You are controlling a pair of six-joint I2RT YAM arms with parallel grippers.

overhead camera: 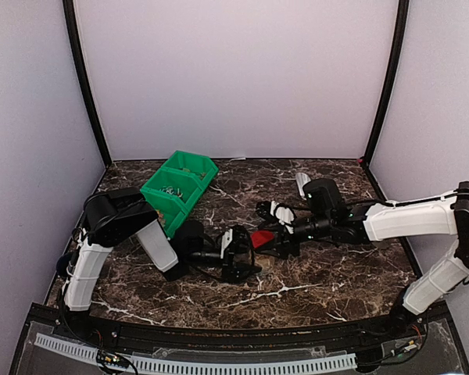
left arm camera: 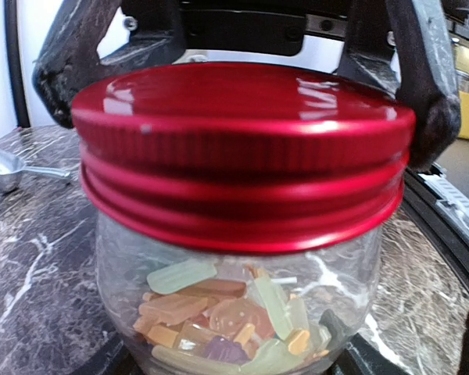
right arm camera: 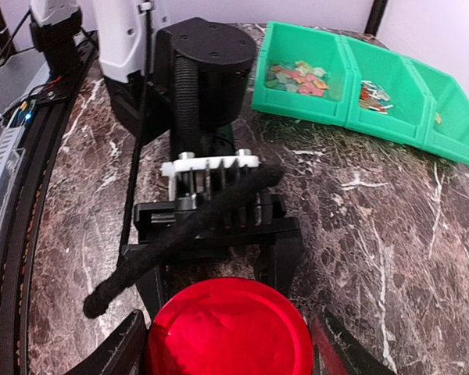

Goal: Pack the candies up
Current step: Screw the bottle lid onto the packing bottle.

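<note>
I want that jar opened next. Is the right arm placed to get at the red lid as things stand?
Probably yes: the right gripper grips the red lid, while the left gripper holds the jar.

Item: candies [left arm camera: 219,316]. Small translucent sticks and lozenges, mostly orange and tan, several pale green, one purple. They lie heaped loose at the bottom of a clear jar [left arm camera: 117,266], filling only its lowest part. The jar stands upright with a red lid [left arm camera: 242,148] on it. Further candies [right arm camera: 298,76], red, orange and green, lie scattered flat in the end compartment of a green bin [right arm camera: 340,109]. There are fewer in the middle compartment, and barely any in the third.
</note>
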